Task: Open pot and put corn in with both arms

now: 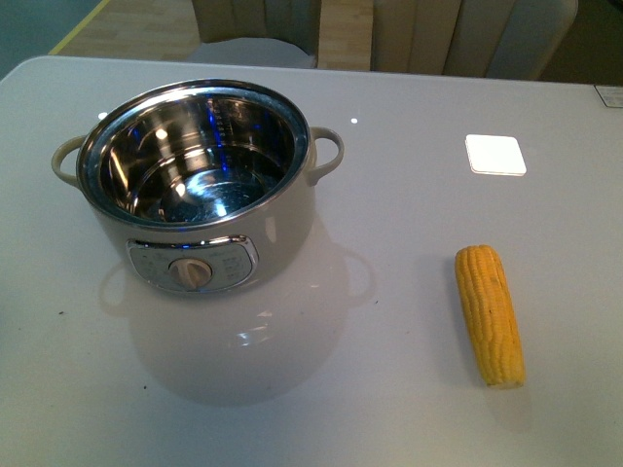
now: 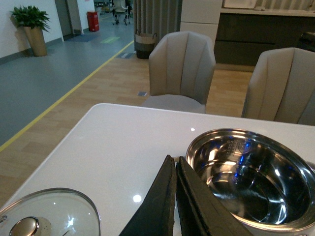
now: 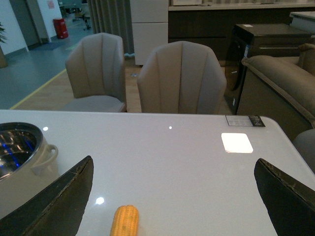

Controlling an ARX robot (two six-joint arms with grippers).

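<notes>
Left wrist view: black left gripper (image 2: pixel 175 160), jaws together, only a thin seam between the two fingers (image 2: pixel 160 206), nothing held. Just past the tips stands the round cream-white electric pot (image 2: pixel 275 147), mouth uncovered, shiny steel interior bare. A round glass lid with steel rim and knob (image 2: pixel 47 216) lies flat on the glossy white table (image 2: pixel 123 142), apart from the pot.

Right wrist view: black right gripper (image 3: pixel 173 160), jaws spread wide, one finger (image 3: pixel 56 201) at each edge of the picture, nothing between them but table. The husked yellow-orange ear of corn (image 3: pixel 124 221) lies on the table inside the span of the open jaws, touching neither finger. Pot handle and wall (image 3: pixel 19 182) show beside one finger.

Front view: neither arm in view. Pot (image 1: pixel 282 229) on the left part of the table, beige dial facing the robot. Corn (image 1: pixel 490 313) lies to its right, well apart, pointing roughly away from the robot. A bright white square patch (image 1: pixel 494 154) sits farther back; I cannot tell whether it is a card or a reflection. Beige padded chairs (image 3: pixel 182 78) stand at the far edge.
</notes>
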